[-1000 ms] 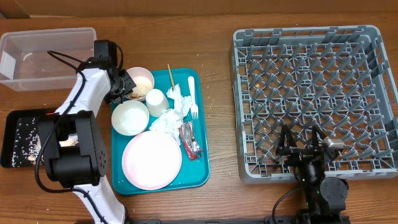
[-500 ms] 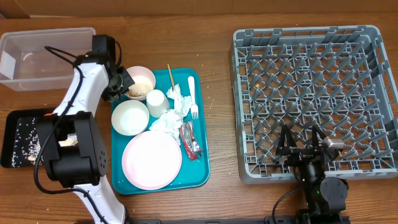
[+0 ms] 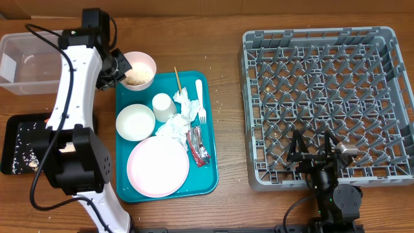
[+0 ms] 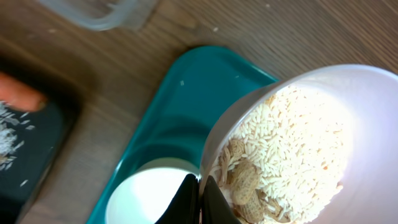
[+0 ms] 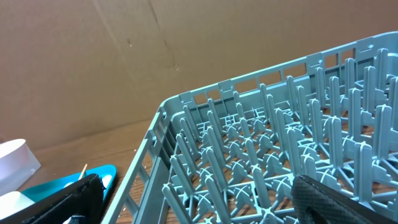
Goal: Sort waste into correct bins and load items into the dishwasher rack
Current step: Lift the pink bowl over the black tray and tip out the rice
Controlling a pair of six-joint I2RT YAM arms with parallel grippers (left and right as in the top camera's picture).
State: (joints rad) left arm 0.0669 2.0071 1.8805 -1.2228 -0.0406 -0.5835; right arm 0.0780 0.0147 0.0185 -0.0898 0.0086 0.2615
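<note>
Pink bowl point(image 3: 150, 63) of rice and nuts point(image 3: 134, 76), pinched at its rim by the left gripper point(image 3: 118, 69), sits over the teal tray's point(image 3: 210, 175) far left corner. The right gripper point(image 3: 314, 150) gapes wide by the rack's point(image 3: 317, 32) near edge.

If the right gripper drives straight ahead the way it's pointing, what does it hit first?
Most likely the dishwasher rack, at its upright pegs: the open right gripper points into its grid. Depth is hard to judge.

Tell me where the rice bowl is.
Overhead, upper left: the left gripper holds the rice bowl over the top-left corner of the teal tray, near the clear tub.
</note>
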